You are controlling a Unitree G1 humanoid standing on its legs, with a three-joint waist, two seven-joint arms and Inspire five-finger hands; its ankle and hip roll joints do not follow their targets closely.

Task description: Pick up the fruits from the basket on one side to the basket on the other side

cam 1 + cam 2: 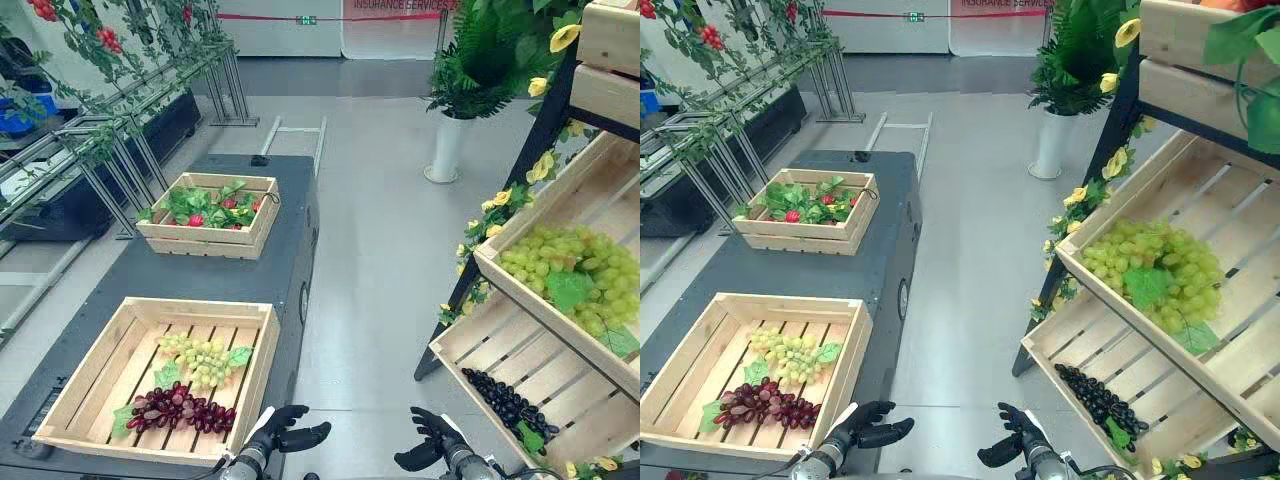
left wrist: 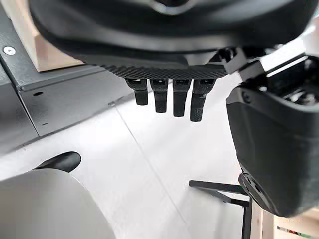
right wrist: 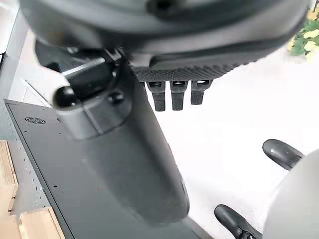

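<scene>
Nearest, low over floor (image 1: pixel 370 260): left hand (image 1: pixel 285 432), right hand (image 1: pixel 428 447), fingers loose and uncurled, holding nothing. Just beside left hand: near crate (image 1: pixel 255 385) on dark table (image 1: pixel 130 270). Inside: red grapes (image 1: pixel 178 408), dark glossy bunch at front; green grapes (image 1: pixel 203 360) behind, leaves attached. Right: shelf crate (image 1: pixel 520 350), black grapes (image 1: pixel 505 400) along low edge. Wide floor aisle between table and shelf. Farther along table: second crate (image 1: pixel 205 243), red fruit among leaves.

A dark worktop (image 1: pixel 200 275) stands on the left of the grey floor (image 1: pixel 370 250). Two wooden crates rest on it, well apart: a near crate (image 1: pixel 257 380) and a far crate (image 1: pixel 205 243). On the right a shelf (image 1: pixel 540 130) carries a tilted upper crate (image 1: pixel 590 190) and a lower crate (image 1: pixel 520 350). A white vase (image 1: pixel 443 147) stands on the far floor.
</scene>
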